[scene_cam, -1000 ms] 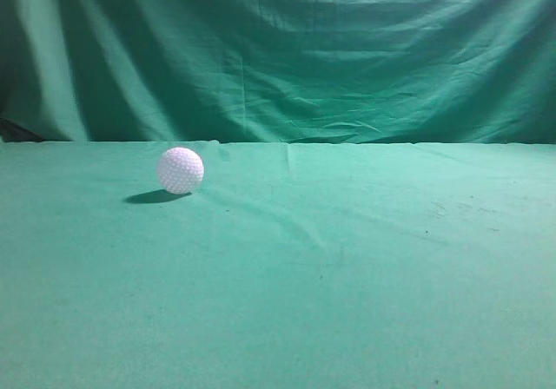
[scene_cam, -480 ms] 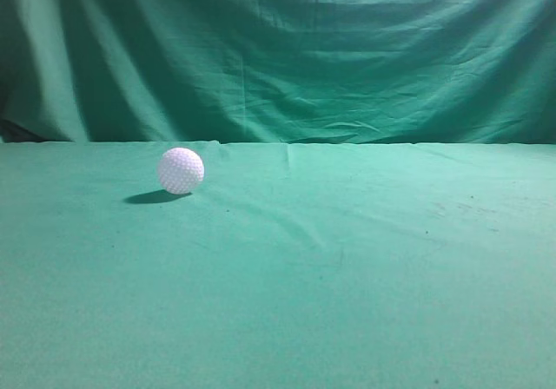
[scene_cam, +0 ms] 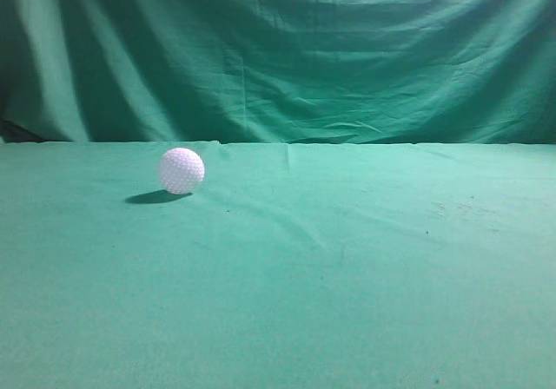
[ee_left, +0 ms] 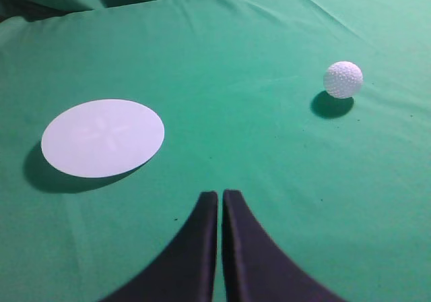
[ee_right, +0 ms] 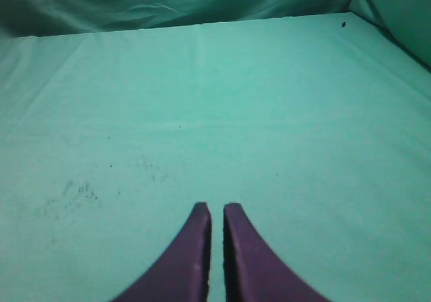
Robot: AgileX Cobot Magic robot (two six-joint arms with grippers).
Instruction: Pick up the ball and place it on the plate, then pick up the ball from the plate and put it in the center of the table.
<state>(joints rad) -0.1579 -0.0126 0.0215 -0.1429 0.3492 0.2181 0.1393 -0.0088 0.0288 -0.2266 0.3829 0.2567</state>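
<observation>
The golf ball [scene_cam: 182, 170] [ee_left: 343, 79] is seen resting on the green table [scene_cam: 347, 276], well apart from the white plate [ee_left: 102, 137]. The left gripper [ee_left: 220, 195] and right gripper [ee_right: 217, 208] are pressed together, holding nothing.

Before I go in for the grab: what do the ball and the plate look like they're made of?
The ball: white, matte, evenly dimpled like a golf ball, so probably hard plastic, though foam can't be excluded. The plate: a thin, flat, pale disc with a plain surface; it looks like paper or thin plastic, with no gloss.
</observation>
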